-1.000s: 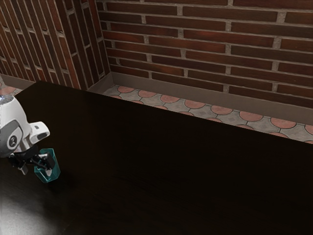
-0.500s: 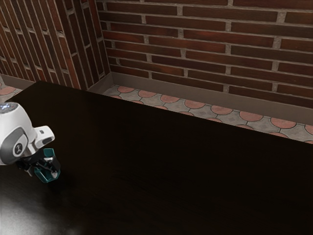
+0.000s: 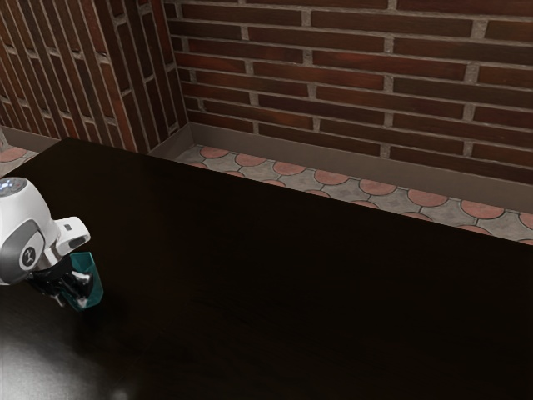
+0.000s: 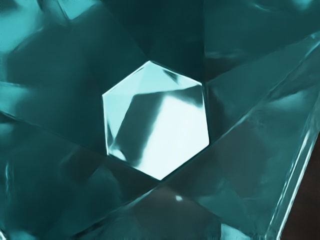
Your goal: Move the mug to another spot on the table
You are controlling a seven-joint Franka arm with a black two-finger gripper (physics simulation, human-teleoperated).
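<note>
1. Exterior view: the teal mug was at the exterior view's left, toward the near side of the dark surface, tucked just under the arm's white wrist
2. Compared with a second before, the mug had stayed where it was, while the wrist had shifted a little and turned somewhat
3. Since the mug had not moved with the wrist, I judged the carry not to have begun yet. Whether the mug's base was clear of the surface could not be told, and all of the travel looked still to come
4. The jaws were closed on the mug, gripping it from two sides near its rim
5. The wrist view looked straight down into the mug onto its pale hexagonal floor. So the mouth pointed up at the hand and the long axis stood close to upright, with a slight lean in the exterior view
</note>
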